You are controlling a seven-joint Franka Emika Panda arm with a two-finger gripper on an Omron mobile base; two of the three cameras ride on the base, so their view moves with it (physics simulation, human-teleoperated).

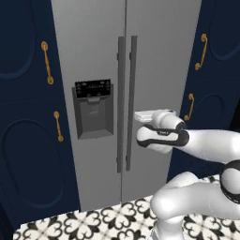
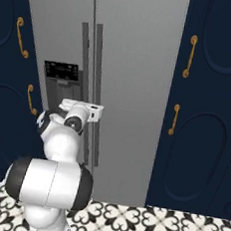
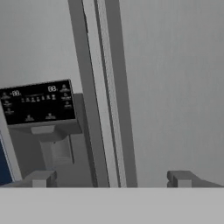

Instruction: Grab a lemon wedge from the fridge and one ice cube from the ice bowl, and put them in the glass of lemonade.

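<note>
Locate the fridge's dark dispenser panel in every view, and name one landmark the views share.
Left base view: dispenser panel left of centre, on the left door.
Right base view: far left, above the arm.
Hand view: left.
Shared landmark: the two vertical bar handles just right of it.

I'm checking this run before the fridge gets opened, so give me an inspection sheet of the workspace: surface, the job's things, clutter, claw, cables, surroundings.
Surface: black-and-white patterned floor tiles in front of the fridge; no counter seen.
Job's things: fridge, grey, both doors shut; two vertical bar handles side by side at the middle seam; dark dispenser panel on the left door. Lemon wedge, ice bowl and glass: nothing seen.
Clutter: nothing seen.
Claw: claw open, jaws wide, holding nothing, pointed at the fridge handles and short of touching them.
Cables: nothing seen.
Surroundings: navy cabinets with brass handles on both sides of the fridge.
</note>
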